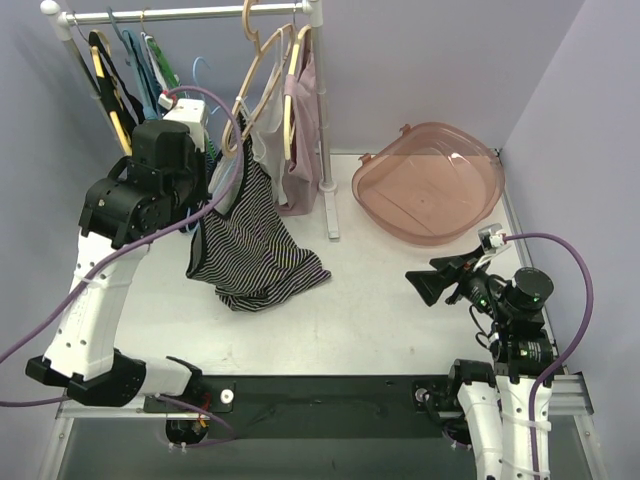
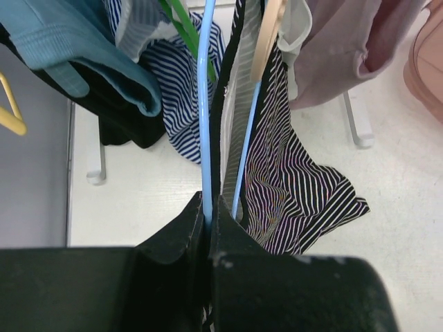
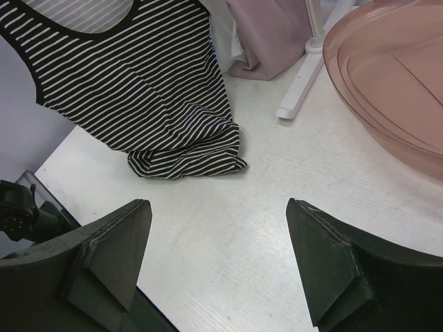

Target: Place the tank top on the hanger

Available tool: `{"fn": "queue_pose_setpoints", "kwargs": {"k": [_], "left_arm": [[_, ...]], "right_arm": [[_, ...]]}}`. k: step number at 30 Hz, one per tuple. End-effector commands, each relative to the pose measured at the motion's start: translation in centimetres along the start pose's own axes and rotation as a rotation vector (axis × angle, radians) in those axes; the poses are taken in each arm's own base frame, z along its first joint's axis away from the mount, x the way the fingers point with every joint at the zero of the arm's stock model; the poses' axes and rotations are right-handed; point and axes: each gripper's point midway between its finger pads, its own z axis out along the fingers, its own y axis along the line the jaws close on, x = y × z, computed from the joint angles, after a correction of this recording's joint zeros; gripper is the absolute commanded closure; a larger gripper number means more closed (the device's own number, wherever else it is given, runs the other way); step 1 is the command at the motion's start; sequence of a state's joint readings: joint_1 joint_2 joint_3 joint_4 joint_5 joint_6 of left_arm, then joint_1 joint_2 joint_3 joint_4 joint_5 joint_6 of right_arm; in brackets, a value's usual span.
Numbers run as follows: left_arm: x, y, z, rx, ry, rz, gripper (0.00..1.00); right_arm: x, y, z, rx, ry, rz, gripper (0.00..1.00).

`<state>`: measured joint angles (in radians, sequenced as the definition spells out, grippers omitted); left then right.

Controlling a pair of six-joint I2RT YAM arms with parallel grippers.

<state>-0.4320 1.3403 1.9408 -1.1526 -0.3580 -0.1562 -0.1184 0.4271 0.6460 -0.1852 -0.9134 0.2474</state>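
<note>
Left gripper [image 2: 208,216] pinches the hanger [image 2: 205,104] rod, tank top [image 1: 250,245] hanging lengthwise against it, hem on table [image 1: 370,310] (well left of the wide-apart, empty right gripper [image 3: 218,207]).

We are reading no text, label, brand, number or sign in any of the views. We are finding nothing legible on the tank top [image 1: 250,250], the hanger [image 2: 205,138] or the tub [image 1: 430,190].
</note>
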Motion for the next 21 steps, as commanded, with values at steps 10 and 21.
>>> {"fn": "queue_pose_setpoints", "kwargs": {"k": [10,21], "left_arm": [[-8.5,0.8,2.0,0.002,-0.216,-0.142,1.00],[-11.2,0.3,1.9,0.047,-0.262,-0.195,1.00]], "right_arm": [[-0.8,0.1,-0.2,-0.001,-0.055,-0.014,0.19],[-0.6,-0.3,-0.3,0.012,-0.080,-0.001,0.19]]}}
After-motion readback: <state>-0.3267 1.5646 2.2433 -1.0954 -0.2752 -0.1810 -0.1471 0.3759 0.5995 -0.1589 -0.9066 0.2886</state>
